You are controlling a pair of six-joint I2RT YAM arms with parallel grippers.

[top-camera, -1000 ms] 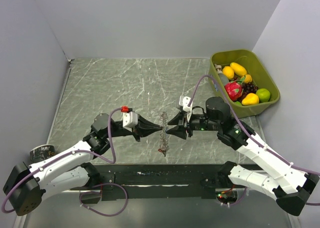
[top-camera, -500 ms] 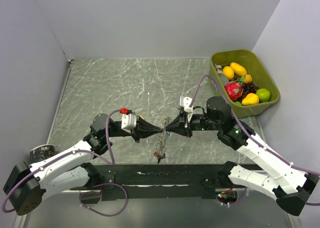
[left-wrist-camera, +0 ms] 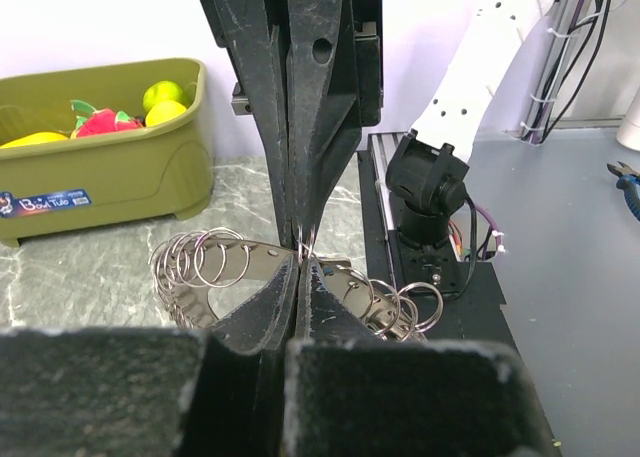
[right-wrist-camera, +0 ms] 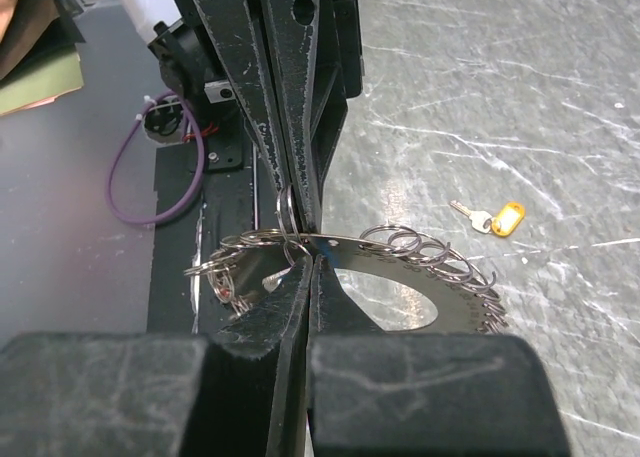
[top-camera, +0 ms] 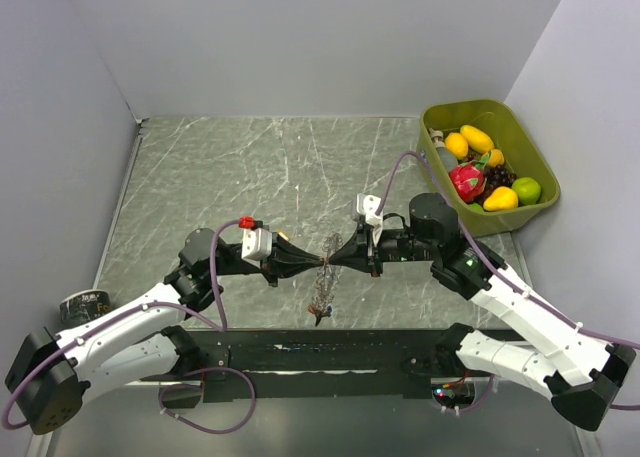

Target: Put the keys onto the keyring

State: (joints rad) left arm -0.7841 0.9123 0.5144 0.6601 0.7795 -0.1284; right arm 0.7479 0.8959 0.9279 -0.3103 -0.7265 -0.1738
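The keyring [top-camera: 324,274] is a flat grey metal ring strung with several small wire loops, held off the table between my two arms. My left gripper [top-camera: 316,262] is shut on its band [left-wrist-camera: 240,262], as the left wrist view [left-wrist-camera: 300,269] shows. My right gripper [top-camera: 336,260] is shut on the band from the other side, as the right wrist view [right-wrist-camera: 313,265] shows. A key with a red part [right-wrist-camera: 222,289] hangs from the ring's low end. A silver key with a yellow tag [right-wrist-camera: 492,219] lies on the table beyond the ring. The blue key is out of view.
An olive bin of toy fruit [top-camera: 520,127] stands at the back right and also shows in the left wrist view [left-wrist-camera: 110,167]. A roll of tape [top-camera: 84,305] sits at the near left. The black base rail [top-camera: 330,352] runs along the near edge.
Both grippers have closed in on each other until their tips meet at the keyring. The ring has shifted slightly toward the near edge.
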